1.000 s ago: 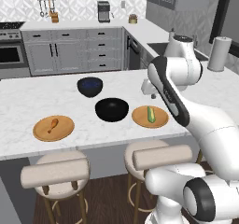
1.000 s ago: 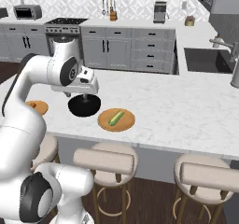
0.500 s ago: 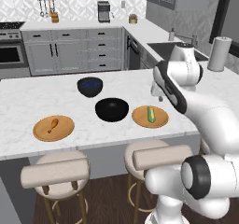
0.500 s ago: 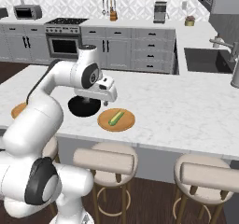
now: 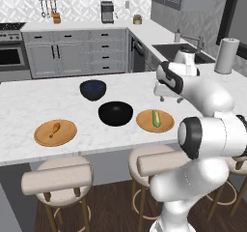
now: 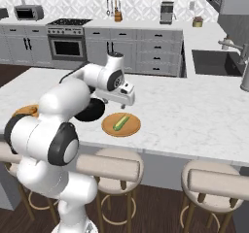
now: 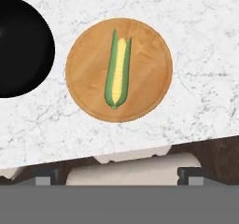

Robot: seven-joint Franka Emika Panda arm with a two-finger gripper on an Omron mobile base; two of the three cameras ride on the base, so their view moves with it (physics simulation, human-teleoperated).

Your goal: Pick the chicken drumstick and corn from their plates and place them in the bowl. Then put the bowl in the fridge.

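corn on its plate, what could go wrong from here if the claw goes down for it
The corn is a slim cob lying flat, so it could roll or slip from a pinch. Its plate sits near the counter's front edge, so a push might slide it toward the stools. The black bowl stands close beside the plate, so a sideways swing could knock it.

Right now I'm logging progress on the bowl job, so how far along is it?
Nothing looks done yet: the black bowl is empty. The chicken drumstick lies on its plate, and the corn lies on its plate. The hand camera looks down at the corn, nothing held. Both pickups and the fridge step remain.
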